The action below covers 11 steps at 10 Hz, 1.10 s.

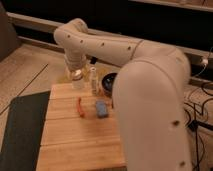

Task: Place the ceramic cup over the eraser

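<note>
Though high over the far table [75,145] corner, claw [76,75] together, any hold unclear.

Pale wooden slatted counter [75,142]. A thin orange-red stick [80,106] lies toward 12 o'clock, with a flat blue slab [101,108] just beside it. A slim white bottle [93,80] and a black bowl [109,81] stand at the far edge, 1 o'clock. The closed end effector [76,76] is at 11 o'clock.

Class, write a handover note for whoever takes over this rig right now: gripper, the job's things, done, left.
Gripper: shut, above the far left corner of the wooden table, apparently holding the ceramic cup.
Eraser: the flat blue slab beside the orange-red stick.
Done: cup seems picked up.
Left: lower the cup over the eraser.
</note>
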Available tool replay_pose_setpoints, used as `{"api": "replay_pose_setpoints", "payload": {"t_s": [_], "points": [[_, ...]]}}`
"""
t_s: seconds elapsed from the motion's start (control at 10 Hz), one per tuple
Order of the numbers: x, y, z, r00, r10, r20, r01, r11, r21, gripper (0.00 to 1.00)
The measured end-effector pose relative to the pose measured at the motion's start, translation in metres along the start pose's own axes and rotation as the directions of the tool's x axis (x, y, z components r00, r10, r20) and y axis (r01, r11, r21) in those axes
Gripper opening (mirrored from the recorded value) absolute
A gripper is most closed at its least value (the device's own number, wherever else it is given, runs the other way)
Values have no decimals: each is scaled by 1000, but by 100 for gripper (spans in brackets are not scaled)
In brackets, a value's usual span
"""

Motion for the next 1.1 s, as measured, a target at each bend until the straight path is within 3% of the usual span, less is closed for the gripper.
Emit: {"api": "replay_pose_setpoints", "payload": {"t_s": [0.1, 0.3, 0.4, 1.1], "points": [[14, -11, -1, 999, 36, 0, -36, 999, 6, 0], [63, -48, -1, 987, 159, -12, -158, 987, 30, 0], [72, -53, -1, 984, 180, -16, -180, 983, 34, 0], [73, -52, -1, 984, 179, -14, -178, 983, 38, 0]]}}
